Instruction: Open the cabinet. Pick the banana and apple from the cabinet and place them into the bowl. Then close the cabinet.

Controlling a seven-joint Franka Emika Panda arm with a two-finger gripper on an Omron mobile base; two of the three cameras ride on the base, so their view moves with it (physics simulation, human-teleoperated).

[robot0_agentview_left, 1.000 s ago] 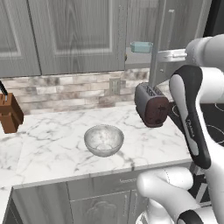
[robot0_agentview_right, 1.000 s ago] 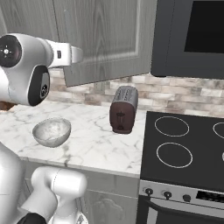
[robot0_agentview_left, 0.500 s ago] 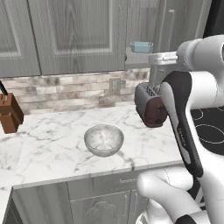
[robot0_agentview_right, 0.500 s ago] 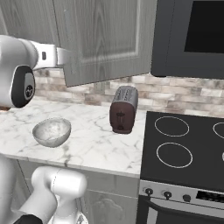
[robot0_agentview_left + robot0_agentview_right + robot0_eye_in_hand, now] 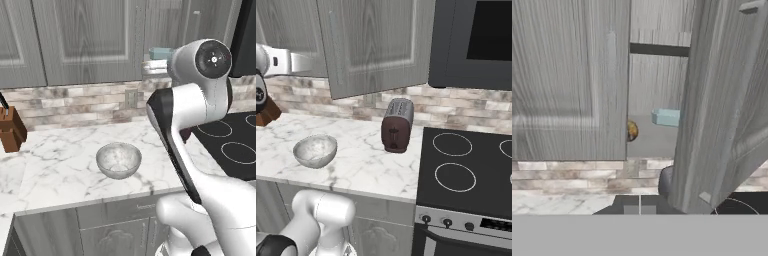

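Two gripper (image 5: 639, 210) fingertips pressed together, holding nothing, facing the half-open cabinet (image 5: 712, 105).

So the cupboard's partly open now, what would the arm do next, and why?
Probably swing the right door wider. In the hand view it stands only partly ajar, while the left door is shut and hides most of a small rounded fruit on the shelf beside a light-blue dish. The bowl waits empty.
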